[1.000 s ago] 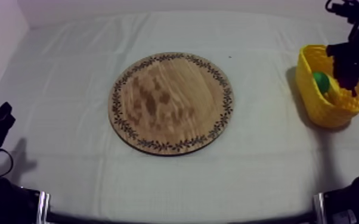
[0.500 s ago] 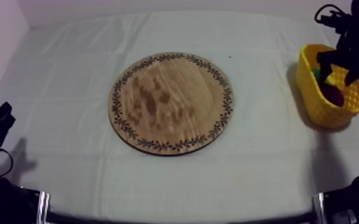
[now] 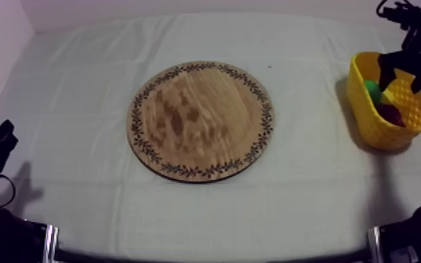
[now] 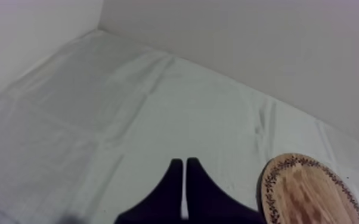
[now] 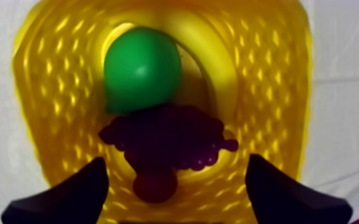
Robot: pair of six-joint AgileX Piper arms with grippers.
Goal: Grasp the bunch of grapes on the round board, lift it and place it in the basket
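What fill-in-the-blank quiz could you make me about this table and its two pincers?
The bunch of grapes lies in the ____ basket.
The right pincer above it is ____.
The left pincer is ____.
The wooden board holds ____ fruit.
Missing: yellow, open, shut, no.

A lab-like robot test bench: a plain cloth-covered table set against bare white walls.

Black left hand, tapered fingers
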